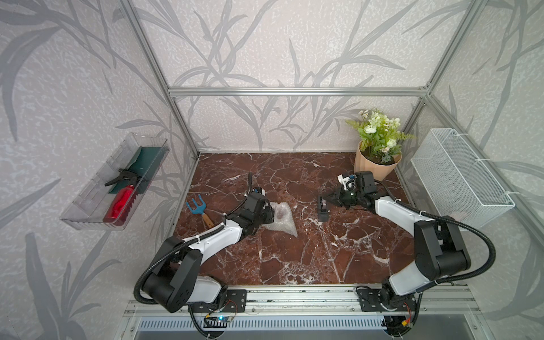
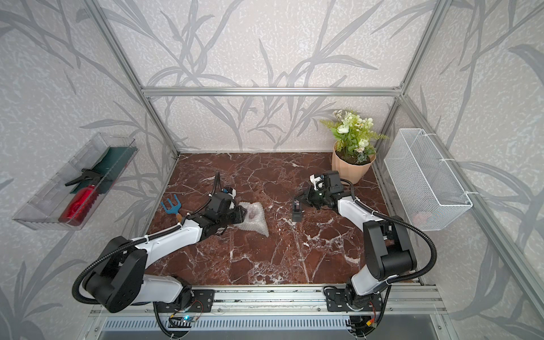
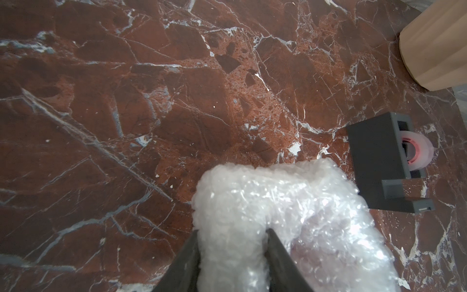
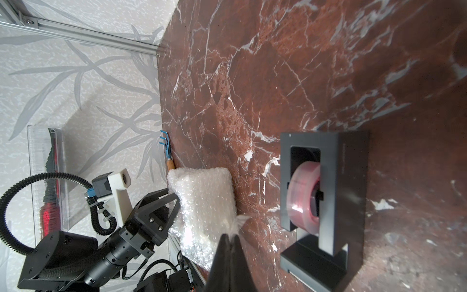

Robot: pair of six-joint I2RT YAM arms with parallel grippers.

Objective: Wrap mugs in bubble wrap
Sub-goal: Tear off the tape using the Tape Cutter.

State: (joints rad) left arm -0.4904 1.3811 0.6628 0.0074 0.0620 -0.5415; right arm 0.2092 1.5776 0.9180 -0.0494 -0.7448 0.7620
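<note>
So the whole thing turns on the gap between the right tool (image 4: 231,236) and the bundle. The translucent whitish bubble wrap (image 1: 283,222) is bunched round the small reddish-pink mug (image 1: 281,212) — you only get a dull reddish patch of it through the plastic. It lies off to the right tool's left, with the dark grey tape dispenser (image 1: 323,210) standing between them, just beside that tool's tips. The right tool is pinched tight on a small clear strip (image 4: 240,219), tape by the look of it, though I can't tell if it's free of the pink-cored roll. The left tool (image 3: 232,231) is the nearer one by far, jaws partway apart and clamped either side of a fat fold of the wrap, bundle resting on the counter. The bundle's long axis runs slantwise from that grip toward the front edge, fanning wider at the loose end, so I'd guess the strip has to reach past the dispenser and land across that flap. The red-brown marble counter (image 1: 294,259) looks slick, with plenty of bare room in front. The ribbed peach plant pot (image 1: 374,169) sits behind the right tool and the blue hand rake (image 1: 195,206) on the far side of the left one — both well apart from the bundle.
</note>
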